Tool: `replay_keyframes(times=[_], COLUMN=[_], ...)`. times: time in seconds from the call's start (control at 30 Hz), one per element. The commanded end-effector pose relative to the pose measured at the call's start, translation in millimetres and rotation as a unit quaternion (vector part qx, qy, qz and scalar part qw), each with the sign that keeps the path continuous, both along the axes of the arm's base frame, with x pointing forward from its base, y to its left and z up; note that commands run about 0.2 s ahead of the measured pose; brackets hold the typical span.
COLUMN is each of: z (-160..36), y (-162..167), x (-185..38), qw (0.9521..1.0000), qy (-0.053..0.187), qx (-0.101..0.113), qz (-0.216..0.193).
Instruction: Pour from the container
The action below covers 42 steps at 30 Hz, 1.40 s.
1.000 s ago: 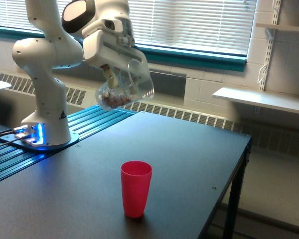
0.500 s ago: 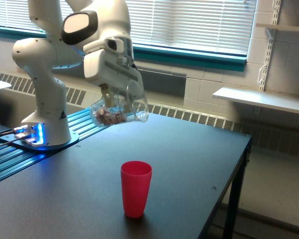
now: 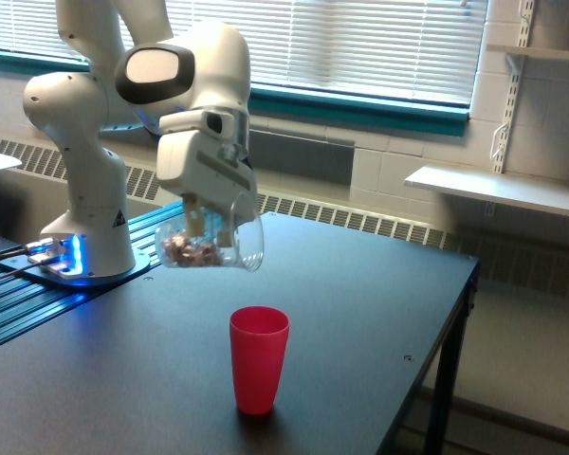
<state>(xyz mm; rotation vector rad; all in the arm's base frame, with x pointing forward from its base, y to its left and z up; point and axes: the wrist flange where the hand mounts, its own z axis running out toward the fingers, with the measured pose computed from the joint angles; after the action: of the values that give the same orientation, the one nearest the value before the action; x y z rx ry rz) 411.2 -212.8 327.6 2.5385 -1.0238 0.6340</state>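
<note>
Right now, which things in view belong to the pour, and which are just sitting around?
Job:
- clear container, tipped sideways, pinkish-brown pieces inside
- gripper holding it
- red cup, upright on the black table

Not part of it:
- wall shelf
- window blinds

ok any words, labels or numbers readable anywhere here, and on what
No readable words or numbers.
Robot arm base column: a small dark triangular sign, too small to read.
Clear container in the gripper: no label.
Red cup: plain.
</note>
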Motion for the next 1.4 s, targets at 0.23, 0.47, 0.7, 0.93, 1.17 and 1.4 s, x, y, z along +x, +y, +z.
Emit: replay_keyframes(times=[0.23,0.47,0.7,0.93,1.17,1.4], z=[-2.9,-15.9,-25.9,-32.8,-43.1,-48.6], y=[-17.8,-14.9,-9.8,-5.4,-0.9,5.5], x=[2.7,5.2,9.5,16.1,16.6,18.6], qw=[0.9991,0.9977,0.9973,0.9958,0.9949,0.9931], qy=[0.023,0.054,0.062,0.069,0.077,0.087], qx=[-0.026,-0.036,-0.038,-0.059,-0.063,-0.079], qz=[-0.023,-0.02,-0.01,-0.007,-0.007,0.004])
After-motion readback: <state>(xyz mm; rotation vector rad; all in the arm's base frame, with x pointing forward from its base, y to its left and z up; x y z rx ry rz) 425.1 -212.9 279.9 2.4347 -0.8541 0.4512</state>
